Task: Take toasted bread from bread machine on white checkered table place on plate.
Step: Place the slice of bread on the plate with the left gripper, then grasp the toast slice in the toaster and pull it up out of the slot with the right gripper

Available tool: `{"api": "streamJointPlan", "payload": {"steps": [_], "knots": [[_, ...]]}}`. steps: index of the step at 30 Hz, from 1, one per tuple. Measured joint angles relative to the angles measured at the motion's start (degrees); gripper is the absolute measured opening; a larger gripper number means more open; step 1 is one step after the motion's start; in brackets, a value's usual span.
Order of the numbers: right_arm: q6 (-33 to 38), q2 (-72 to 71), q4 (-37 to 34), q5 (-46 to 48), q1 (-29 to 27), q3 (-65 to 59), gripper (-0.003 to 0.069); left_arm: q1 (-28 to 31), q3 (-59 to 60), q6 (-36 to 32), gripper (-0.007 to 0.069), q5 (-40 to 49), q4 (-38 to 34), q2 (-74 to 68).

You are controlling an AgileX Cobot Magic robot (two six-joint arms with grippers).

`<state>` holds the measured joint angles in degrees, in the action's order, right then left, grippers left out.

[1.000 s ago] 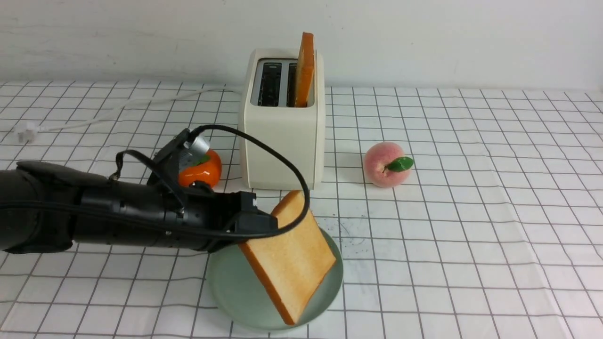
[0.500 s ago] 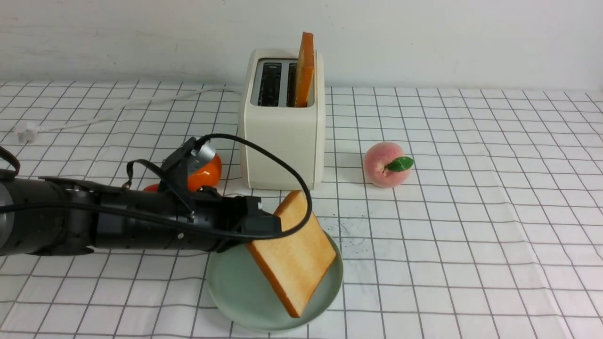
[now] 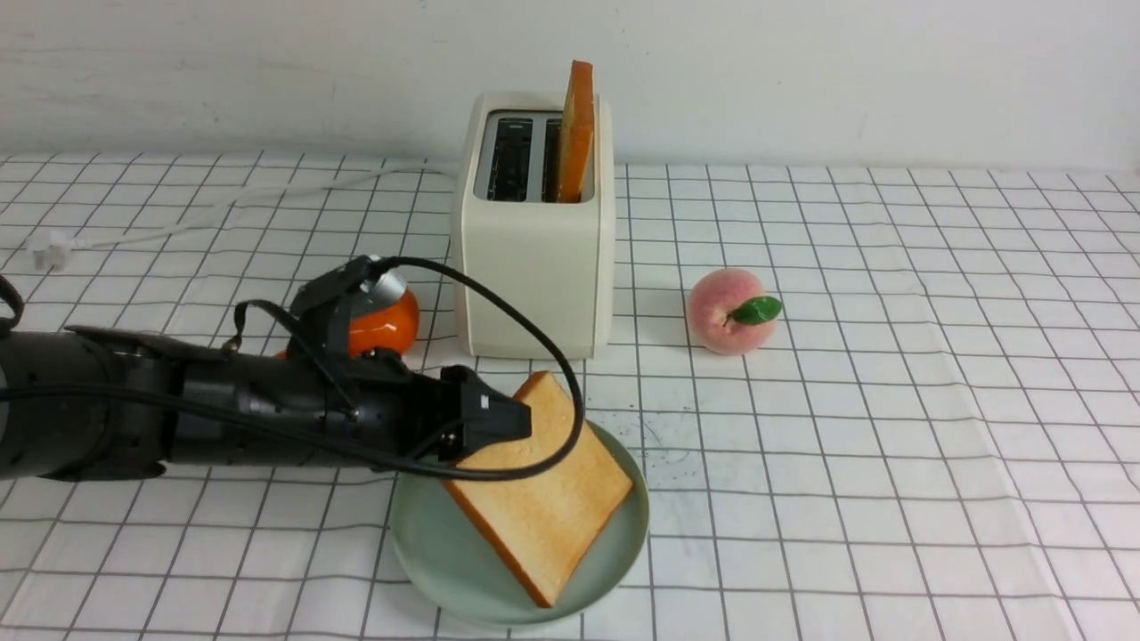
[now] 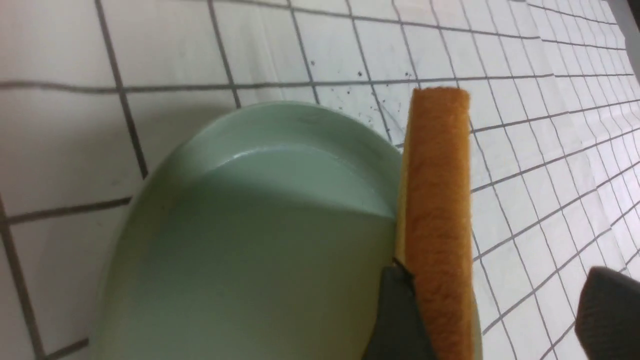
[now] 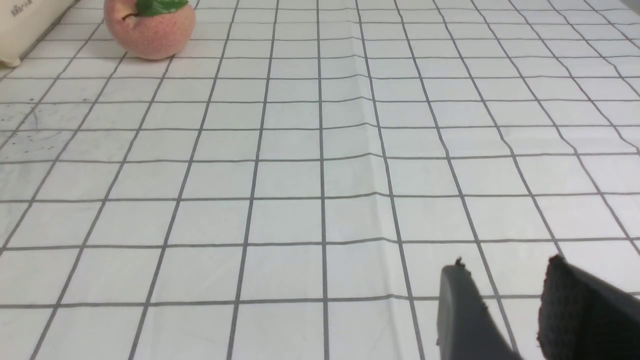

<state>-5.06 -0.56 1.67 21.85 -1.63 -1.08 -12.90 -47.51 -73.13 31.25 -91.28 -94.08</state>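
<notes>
One slice of toasted bread (image 3: 543,499) leans tilted over the pale green plate (image 3: 427,543), its lower edge on the plate. My left gripper (image 3: 508,418) is at the slice's upper edge. In the left wrist view the left gripper (image 4: 495,280) is open: one finger (image 4: 395,310) touches the toast (image 4: 437,200) and the other stands well apart, above the bare cloth. A second slice (image 3: 577,125) stands in the right slot of the bread machine (image 3: 534,267) on the white checkered table (image 3: 891,445). My right gripper (image 5: 505,267) is open and empty over bare cloth.
An orange toy fruit (image 3: 383,325) sits behind my left arm, left of the toaster. A peach (image 3: 730,312) lies right of the toaster and shows in the right wrist view (image 5: 150,25). The toaster's white cord and plug (image 3: 44,254) trail to the far left.
The toast is still steeply tilted on the plate. My left gripper has sunk a little and its jaws have parted.
</notes>
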Motion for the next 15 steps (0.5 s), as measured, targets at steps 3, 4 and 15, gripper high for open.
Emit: {"api": "streamJointPlan", "payload": {"steps": [3, 4, 15], "knots": [[0.0, 0.0, 0.0, 0.0, 0.0, 0.0, 0.024, 0.0, 0.0, -1.92, 0.0489, -4.06, 2.18, 5.57], [0.0, 0.0, 0.0, 0.0, 0.0, 0.0, 0.024, 0.0, 0.0, -2.35, 0.0489, -4.95, 2.55, 7.13], [0.0, 0.0, 0.0, 0.0, 0.0, 0.0, 0.024, 0.0, 0.06, -0.03, 0.0201, -10.2, 7.74, 28.72]]}}
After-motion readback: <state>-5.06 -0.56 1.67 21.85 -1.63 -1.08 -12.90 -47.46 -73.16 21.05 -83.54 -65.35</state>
